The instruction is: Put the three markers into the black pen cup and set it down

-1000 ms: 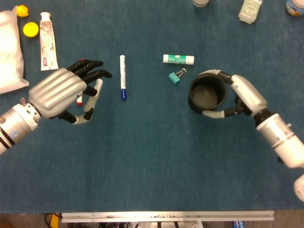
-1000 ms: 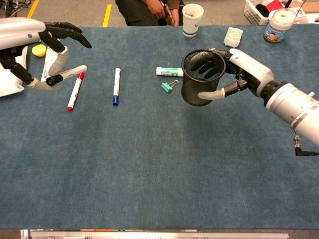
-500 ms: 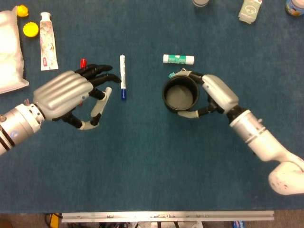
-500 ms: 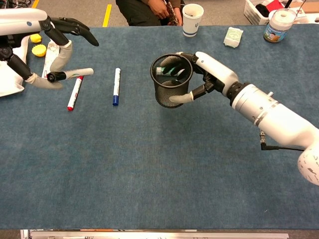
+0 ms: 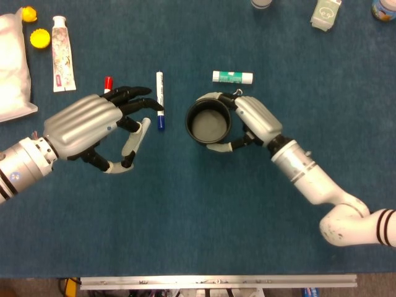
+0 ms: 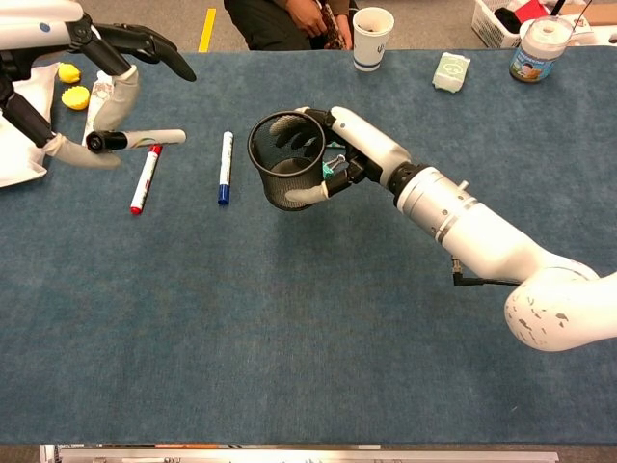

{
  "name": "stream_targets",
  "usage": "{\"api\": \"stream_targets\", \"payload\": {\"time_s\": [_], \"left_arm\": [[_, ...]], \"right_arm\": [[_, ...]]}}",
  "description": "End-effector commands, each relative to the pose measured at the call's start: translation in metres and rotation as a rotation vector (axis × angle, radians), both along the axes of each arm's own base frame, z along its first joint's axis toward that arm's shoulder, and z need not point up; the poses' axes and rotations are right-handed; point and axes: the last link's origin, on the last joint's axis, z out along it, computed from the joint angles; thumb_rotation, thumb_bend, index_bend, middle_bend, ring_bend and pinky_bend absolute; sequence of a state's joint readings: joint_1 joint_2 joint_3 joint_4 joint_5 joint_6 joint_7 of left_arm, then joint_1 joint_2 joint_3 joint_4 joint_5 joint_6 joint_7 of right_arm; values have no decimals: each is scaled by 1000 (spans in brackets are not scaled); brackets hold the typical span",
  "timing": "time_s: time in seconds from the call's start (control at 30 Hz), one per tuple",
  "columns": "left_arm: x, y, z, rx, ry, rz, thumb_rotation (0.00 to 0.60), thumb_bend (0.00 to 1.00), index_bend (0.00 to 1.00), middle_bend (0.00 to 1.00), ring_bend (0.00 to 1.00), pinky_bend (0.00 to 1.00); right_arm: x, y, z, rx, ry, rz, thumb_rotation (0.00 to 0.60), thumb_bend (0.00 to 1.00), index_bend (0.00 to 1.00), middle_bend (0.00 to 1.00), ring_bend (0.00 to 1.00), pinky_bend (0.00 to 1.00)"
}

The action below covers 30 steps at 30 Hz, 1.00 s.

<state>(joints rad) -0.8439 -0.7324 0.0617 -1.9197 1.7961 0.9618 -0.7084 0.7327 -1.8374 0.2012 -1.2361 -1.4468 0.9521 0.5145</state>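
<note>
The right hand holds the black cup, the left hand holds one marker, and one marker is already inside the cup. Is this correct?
Not quite: the cup is empty, as the head view shows. The red marker and blue marker lie on the table. The right hand does hold the cup, and the left hand holds one marker.

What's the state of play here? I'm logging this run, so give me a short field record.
left hand: holds black-capped marker above the table
right hand: grips black pen cup, lifted
cup contents: none visible
red marker: on table
blue marker: on table, left of cup
markers in cup: none seen
</note>
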Motion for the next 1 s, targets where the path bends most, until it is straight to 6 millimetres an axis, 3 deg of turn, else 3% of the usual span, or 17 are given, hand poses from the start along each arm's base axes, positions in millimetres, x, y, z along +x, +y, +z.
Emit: {"api": "stream_targets", "payload": {"time_s": [0.03,1.0], "left_arm": [[2,0,0,-2,-5,0,600,228,689,165,24,87],[12,4,-9,-24,17,-17,600,228,686,165,24,87]], "right_arm": [[8,-3,-5,1,3,12,600,163,358,355,276,295],[84,-19,-41,-3,49,72,600,163,358,355,276,294]]}}
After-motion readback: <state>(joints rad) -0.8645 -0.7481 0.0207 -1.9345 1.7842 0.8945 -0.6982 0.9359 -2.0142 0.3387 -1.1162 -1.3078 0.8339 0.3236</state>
